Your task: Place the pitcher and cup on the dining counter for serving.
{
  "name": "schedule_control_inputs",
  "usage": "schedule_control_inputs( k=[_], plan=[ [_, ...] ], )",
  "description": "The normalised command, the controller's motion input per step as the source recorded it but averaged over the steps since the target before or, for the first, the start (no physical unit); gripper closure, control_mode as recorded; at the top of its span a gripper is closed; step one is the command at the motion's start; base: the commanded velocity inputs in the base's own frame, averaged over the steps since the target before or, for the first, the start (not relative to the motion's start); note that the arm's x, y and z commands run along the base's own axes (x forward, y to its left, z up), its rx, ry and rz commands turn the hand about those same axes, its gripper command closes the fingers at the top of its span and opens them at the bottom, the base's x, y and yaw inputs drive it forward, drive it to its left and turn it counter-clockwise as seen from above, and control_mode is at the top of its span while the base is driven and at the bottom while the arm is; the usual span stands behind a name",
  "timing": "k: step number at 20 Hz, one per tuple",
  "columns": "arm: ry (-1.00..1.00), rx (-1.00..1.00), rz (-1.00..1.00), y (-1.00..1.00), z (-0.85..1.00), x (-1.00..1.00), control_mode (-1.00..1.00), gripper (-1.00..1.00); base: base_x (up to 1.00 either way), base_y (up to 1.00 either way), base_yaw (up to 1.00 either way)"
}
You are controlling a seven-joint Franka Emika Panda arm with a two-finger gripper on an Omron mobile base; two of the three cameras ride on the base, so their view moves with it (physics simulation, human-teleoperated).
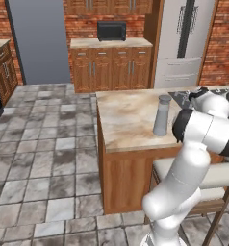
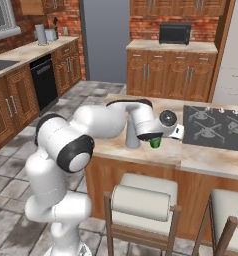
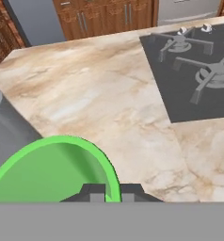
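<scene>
From the left base view, the grey pitcher (image 1: 162, 115) stands upright on the beige marbled surface of the dining counter (image 1: 123, 120), near its front edge. The white arm bends across in front of it, just to its right, and hides whatever lies beyond.

From the right base view, the arm reaches over the same surface, and its gripper (image 2: 156, 141) hangs low above the stone with the green cup (image 2: 155, 143) pinched at its end. The cup sits right beside the base of the pitcher (image 2: 133, 136), between it and the black cooktop (image 2: 216, 127). I cannot tell whether the cup's bottom touches the stone. Two padded stools (image 2: 141, 200) stand along the near side.

From the hand view, the two dark fingers (image 3: 93, 192) stand drawn close together, clamped on the rim of the cup (image 3: 52, 172), whose bright green mouth opens to their left. The pitcher's grey side (image 3: 8, 132) rises at the left edge, and the cooktop (image 3: 194, 70) lies well apart across the marbled top.
</scene>
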Motion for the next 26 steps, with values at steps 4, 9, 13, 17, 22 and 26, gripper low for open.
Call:
schedule_control_inputs(
  k=[4,9,13,17,22,26],
  plan=[
    [0.01,0.01,0.00,-0.05,-0.22,0.18,-1.00,1.00,0.00,0.00,0.00],
    [0.02,0.00,0.00,-0.05,-0.17,0.19,-1.00,1.00,0.00,0.00,0.00],
    [0.01,0.00,0.00,0.00,-0.18,0.23,-1.00,1.00,0.00,0.00,0.00],
    [0.00,0.00,0.00,0.00,-0.17,0.24,-1.00,1.00,0.00,0.00,0.00],
    [0.00,0.00,0.00,0.00,-0.15,0.27,-1.00,1.00,0.00,0.00,0.00],
    [0.00,0.00,0.00,0.00,-0.12,0.28,-1.00,1.00,0.00,0.00,0.00]
  ],
)
